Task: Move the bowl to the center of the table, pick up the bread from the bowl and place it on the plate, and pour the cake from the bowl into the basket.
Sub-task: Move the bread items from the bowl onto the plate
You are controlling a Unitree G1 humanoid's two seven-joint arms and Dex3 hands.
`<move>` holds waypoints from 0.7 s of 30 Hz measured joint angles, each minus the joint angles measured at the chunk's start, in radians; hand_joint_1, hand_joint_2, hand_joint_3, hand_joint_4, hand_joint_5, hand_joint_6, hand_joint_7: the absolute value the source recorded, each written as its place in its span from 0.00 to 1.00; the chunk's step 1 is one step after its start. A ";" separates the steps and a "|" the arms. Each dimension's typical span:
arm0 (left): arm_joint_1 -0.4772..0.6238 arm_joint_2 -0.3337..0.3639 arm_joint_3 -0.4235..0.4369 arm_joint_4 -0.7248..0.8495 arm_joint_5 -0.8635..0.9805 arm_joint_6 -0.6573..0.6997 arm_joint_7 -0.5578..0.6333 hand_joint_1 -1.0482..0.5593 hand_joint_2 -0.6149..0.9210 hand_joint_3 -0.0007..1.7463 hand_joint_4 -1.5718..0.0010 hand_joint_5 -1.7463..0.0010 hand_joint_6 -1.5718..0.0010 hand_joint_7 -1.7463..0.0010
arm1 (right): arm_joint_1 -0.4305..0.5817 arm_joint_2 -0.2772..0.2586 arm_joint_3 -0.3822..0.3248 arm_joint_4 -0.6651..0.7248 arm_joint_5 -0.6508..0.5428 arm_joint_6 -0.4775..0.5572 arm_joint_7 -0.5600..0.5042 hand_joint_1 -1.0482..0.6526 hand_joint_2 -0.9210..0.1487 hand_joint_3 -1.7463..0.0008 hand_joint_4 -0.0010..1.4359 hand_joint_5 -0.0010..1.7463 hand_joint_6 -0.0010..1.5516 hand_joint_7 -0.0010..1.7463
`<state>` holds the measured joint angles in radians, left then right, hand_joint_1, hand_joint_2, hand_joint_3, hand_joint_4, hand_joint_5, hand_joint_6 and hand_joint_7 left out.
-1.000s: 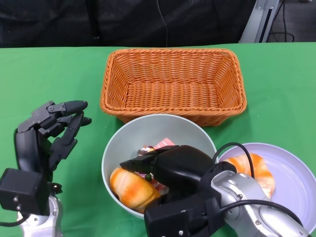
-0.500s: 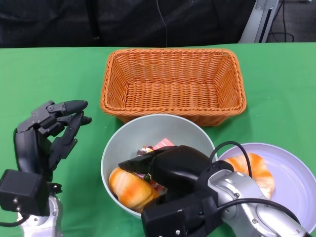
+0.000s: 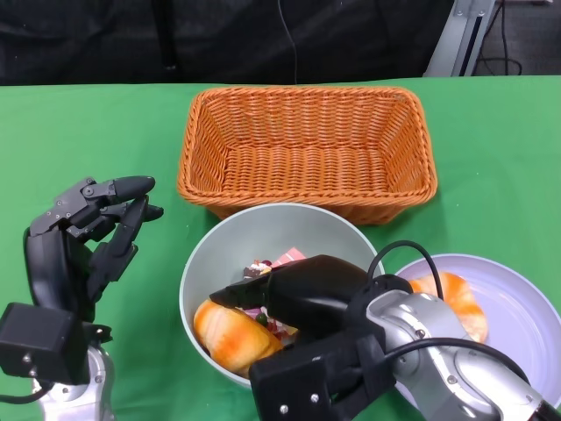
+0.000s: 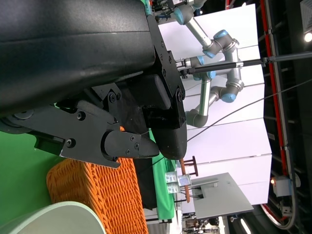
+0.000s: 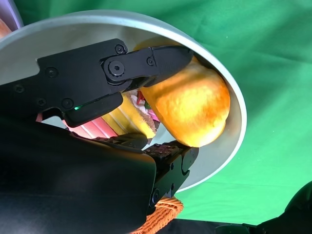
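Observation:
The pale grey bowl (image 3: 203,263) stands just in front of the basket (image 3: 307,149). A golden bread roll (image 3: 230,337) lies in the bowl's near left part, with a pink-and-yellow cake (image 3: 273,261) behind it. My right hand (image 3: 298,294) reaches down into the bowl. In the right wrist view its fingers (image 5: 146,63) lie along one side of the bread (image 5: 192,105) and the thumb (image 5: 170,156) stands at the other side; the roll still lies on the bowl (image 5: 236,105). My left hand (image 3: 88,232) hovers left of the bowl, fingers apart, holding nothing.
A lilac plate (image 3: 526,324) sits at the right with another bread roll (image 3: 456,298) on it, partly hidden by my right forearm. The orange wicker basket holds nothing. Green cloth covers the table (image 3: 79,132). The left wrist view shows the basket (image 4: 97,195) and bowl rim (image 4: 63,217).
My right hand has hardly moved, its fingers still spread around the bread. The left hand has stayed put.

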<state>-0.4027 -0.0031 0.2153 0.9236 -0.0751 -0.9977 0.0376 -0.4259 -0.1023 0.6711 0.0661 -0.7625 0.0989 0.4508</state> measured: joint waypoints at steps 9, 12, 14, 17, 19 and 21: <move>0.000 0.000 0.000 0.000 0.024 -0.015 0.001 0.52 1.00 0.17 0.42 0.49 0.35 0.71 | 0.001 0.001 -0.005 0.002 0.009 -0.012 -0.030 0.44 0.00 0.96 0.58 0.60 0.39 0.01; 0.000 -0.001 0.001 0.000 0.027 -0.017 0.001 0.52 1.00 0.17 0.42 0.49 0.35 0.70 | 0.008 0.010 -0.009 0.010 0.010 -0.023 -0.076 0.46 0.00 0.96 0.55 0.70 0.41 0.01; 0.000 -0.001 0.002 0.000 0.026 -0.018 0.000 0.52 1.00 0.17 0.42 0.49 0.35 0.70 | 0.009 0.015 -0.011 0.023 0.010 -0.032 -0.104 0.46 0.00 0.96 0.54 0.74 0.45 0.02; 0.002 -0.005 0.004 -0.004 0.025 -0.018 0.000 0.53 1.00 0.18 0.43 0.48 0.35 0.70 | 0.010 0.017 -0.012 0.040 0.011 -0.047 -0.134 0.45 0.00 0.95 0.52 0.72 0.48 0.02; 0.003 -0.007 0.004 -0.006 0.024 -0.018 0.000 0.53 1.00 0.18 0.43 0.48 0.35 0.70 | 0.010 0.019 -0.013 0.050 0.013 -0.054 -0.143 0.46 0.00 0.95 0.52 0.73 0.48 0.02; 0.003 -0.007 0.005 -0.006 0.023 -0.018 0.000 0.53 1.00 0.18 0.43 0.48 0.36 0.70 | 0.009 0.022 -0.013 0.059 0.015 -0.060 -0.150 0.46 0.00 0.95 0.50 0.75 0.50 0.02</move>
<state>-0.4001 -0.0099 0.2204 0.9174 -0.0520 -1.0161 0.0378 -0.4165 -0.0805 0.6578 0.1250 -0.7477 0.0393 0.3009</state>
